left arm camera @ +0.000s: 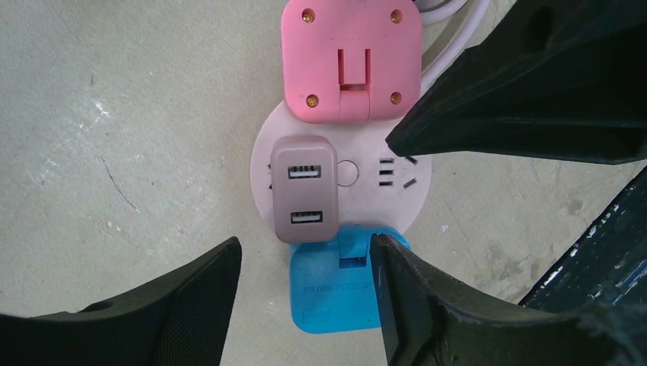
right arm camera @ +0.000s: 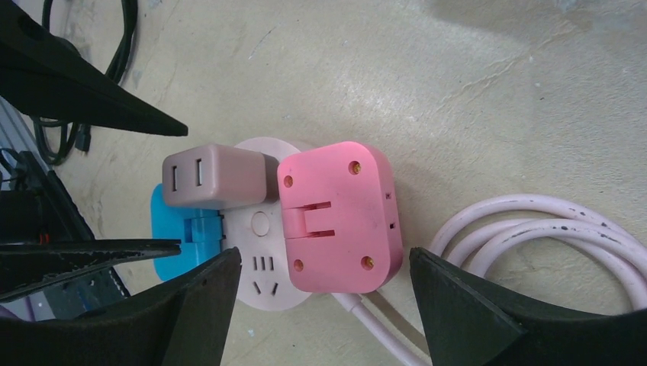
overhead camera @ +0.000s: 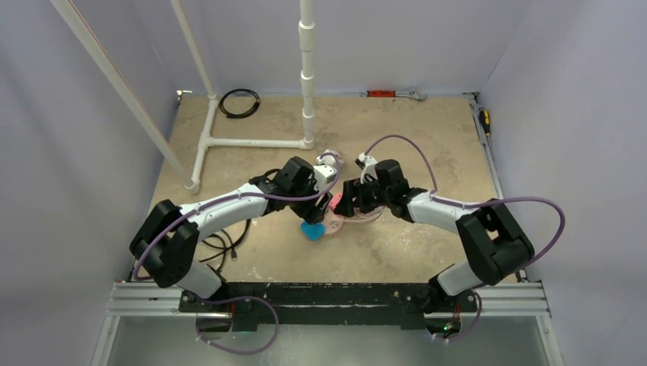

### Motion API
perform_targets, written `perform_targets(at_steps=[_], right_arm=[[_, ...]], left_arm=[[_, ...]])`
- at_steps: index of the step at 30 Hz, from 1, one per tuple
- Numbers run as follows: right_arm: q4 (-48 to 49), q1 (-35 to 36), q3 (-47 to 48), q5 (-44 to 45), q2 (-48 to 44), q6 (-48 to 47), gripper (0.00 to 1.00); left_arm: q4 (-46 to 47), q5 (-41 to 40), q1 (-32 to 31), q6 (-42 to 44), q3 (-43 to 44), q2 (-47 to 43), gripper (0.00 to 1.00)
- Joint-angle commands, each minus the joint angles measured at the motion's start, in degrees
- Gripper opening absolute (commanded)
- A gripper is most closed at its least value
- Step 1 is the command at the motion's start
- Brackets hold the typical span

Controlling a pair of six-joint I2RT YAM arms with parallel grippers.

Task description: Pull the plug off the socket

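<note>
The socket (left arm camera: 358, 171), a flat round pale-pink disc, lies on the table; it also shows in the right wrist view (right arm camera: 259, 271) and the top view (overhead camera: 336, 226). Three things sit on it: a square pink plug (left arm camera: 351, 61) (right arm camera: 339, 217), a taupe USB charger (left arm camera: 304, 189) (right arm camera: 214, 177) and a blue plug (left arm camera: 336, 293) (right arm camera: 177, 236) (overhead camera: 311, 229). My left gripper (left arm camera: 305, 242) is open just above the blue plug and charger. My right gripper (right arm camera: 324, 255) is open, its fingers on either side of the pink plug, not touching it.
The socket's pink cord (right arm camera: 534, 236) lies coiled beside it. A white pipe frame (overhead camera: 252, 142) and a black cable coil (overhead camera: 239, 102) are at the back. Loose black cables (overhead camera: 225, 242) lie near the left arm. Tools (overhead camera: 393, 94) lie along the back edge.
</note>
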Motion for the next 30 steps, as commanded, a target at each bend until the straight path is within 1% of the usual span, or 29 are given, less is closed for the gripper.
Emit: perform_targets(at_steps=[1,5,9,18,22,25,30], right_arm=[[4.1,-0.1,0.1,-3.1,0.9,0.7,0.83],[4.2,-0.1,0.3,-3.5,1.9,0.6,0.77],[4.3,-0.1,0.4,-2.9,2.2,0.7,0.74],[3.9,-0.2,1.1,0.5,2.8,0.5,0.65],[4.6,-0.1,0.5,0.6,1.8,0.4,0.61],[5.5,-0.2,-0.2,1.1,0.3,0.5,0.58],[7.1,-0.2,-2.2,2.4,-3.3,0.1,0.55]], left_arm=[[2.3,2.2,-0.5,1.4,2.4,0.1,0.60],[2.5,2.0,-0.5,1.3,2.7,1.2,0.57],[2.3,2.2,-0.7,1.4,3.4,2.4,0.54],[2.2,-1.3,-2.1,2.2,5.7,5.2,0.44],[1.5,-2.7,-3.1,2.5,6.2,6.3,0.34],[1.1,-4.9,-3.7,3.0,6.2,6.0,0.30],[1.2,-5.6,-3.8,3.3,6.1,5.6,0.18]])
